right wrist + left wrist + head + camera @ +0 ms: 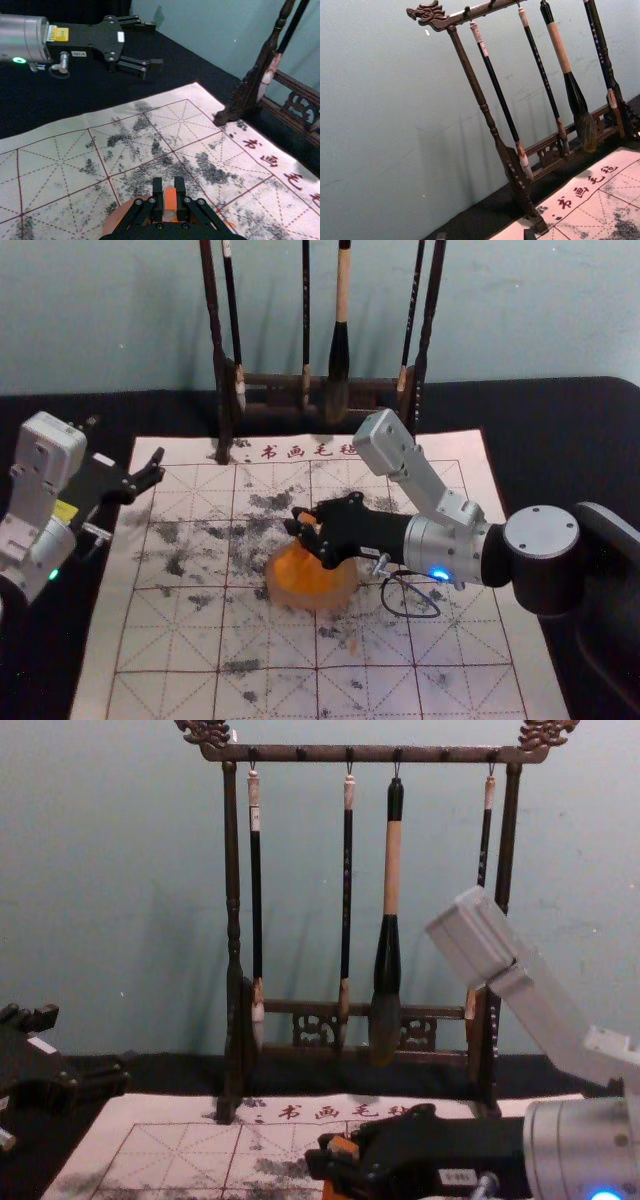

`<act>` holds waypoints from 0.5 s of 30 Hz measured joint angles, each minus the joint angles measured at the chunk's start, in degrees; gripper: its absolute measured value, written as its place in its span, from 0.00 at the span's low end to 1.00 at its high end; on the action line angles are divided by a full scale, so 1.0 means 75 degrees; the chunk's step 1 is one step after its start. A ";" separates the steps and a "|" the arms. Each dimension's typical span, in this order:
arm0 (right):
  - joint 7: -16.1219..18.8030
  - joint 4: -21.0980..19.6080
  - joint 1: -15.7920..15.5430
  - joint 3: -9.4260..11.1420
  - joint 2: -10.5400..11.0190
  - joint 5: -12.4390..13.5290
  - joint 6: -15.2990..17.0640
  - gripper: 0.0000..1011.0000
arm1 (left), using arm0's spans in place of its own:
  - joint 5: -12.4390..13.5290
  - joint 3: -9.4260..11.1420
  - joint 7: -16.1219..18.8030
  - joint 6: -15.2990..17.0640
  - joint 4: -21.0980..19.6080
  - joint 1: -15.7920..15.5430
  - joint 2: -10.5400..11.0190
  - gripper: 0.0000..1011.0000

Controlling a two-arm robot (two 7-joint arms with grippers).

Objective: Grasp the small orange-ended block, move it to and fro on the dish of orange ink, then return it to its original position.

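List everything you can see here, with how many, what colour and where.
Orange-ended block: one, orange at its visible end, between the right gripper's fingers
Ink dish: one, pale with orange ink, on the mat below the right gripper
Mat: one, whitish with red grid lines, on the table
Smudges: many, dark grey, scattered over the mat
Characters: four, dark red, along the mat's far edge
Rack: one, dark brown, beyond the grid
Slim brushes: three, mostly black, hanging on the rack
Thick brush: one, black and tan, hanging among them
Tablecloth: one, black, under the mat
Wall: one, pale blue-green, behind
Arms: two, silver and black, either side
Left gripper: one, black, open, by the mat's left edge
Right gripper: one, black, at the dish
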 joint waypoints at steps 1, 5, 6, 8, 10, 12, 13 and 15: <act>-0.0005 0.0002 0.0001 0.0012 0.0000 -0.0005 0.0000 0.13 | 0.0000 0.0000 0.0000 0.0000 0.0000 0.0000 0.0000 0.99; -0.0030 0.0007 -0.0003 0.0069 0.0017 -0.0031 0.0000 0.13 | 0.0000 0.0000 0.0000 0.0000 0.0000 0.0000 0.0000 0.99; -0.0033 0.0000 -0.0011 0.0085 0.0029 -0.0035 0.0000 0.13 | 0.0000 0.0000 0.0000 0.0000 0.0000 0.0000 0.0000 0.99; -0.0035 -0.0053 -0.0050 0.0131 0.0089 -0.0047 0.0000 0.13 | 0.0000 0.0000 0.0000 0.0000 0.0000 0.0000 0.0000 0.99; -0.0033 -0.0094 -0.0081 0.0157 0.0133 -0.0049 0.0001 0.13 | 0.0000 0.0000 0.0000 0.0000 0.0000 0.0000 0.0000 0.99; -0.0023 -0.0160 -0.0128 0.0192 0.0194 -0.0048 0.0001 0.13 | 0.0000 0.0000 0.0000 0.0000 0.0000 0.0000 0.0000 0.99; -0.0018 -0.0186 -0.0146 0.0204 0.0216 -0.0048 0.0001 0.13 | 0.0000 0.0000 0.0000 0.0000 0.0000 0.0000 0.0000 0.99; -0.0004 -0.0268 -0.0204 0.0243 0.0287 -0.0044 0.0001 0.13 | 0.0000 0.0000 0.0000 0.0000 0.0000 0.0000 0.0000 0.99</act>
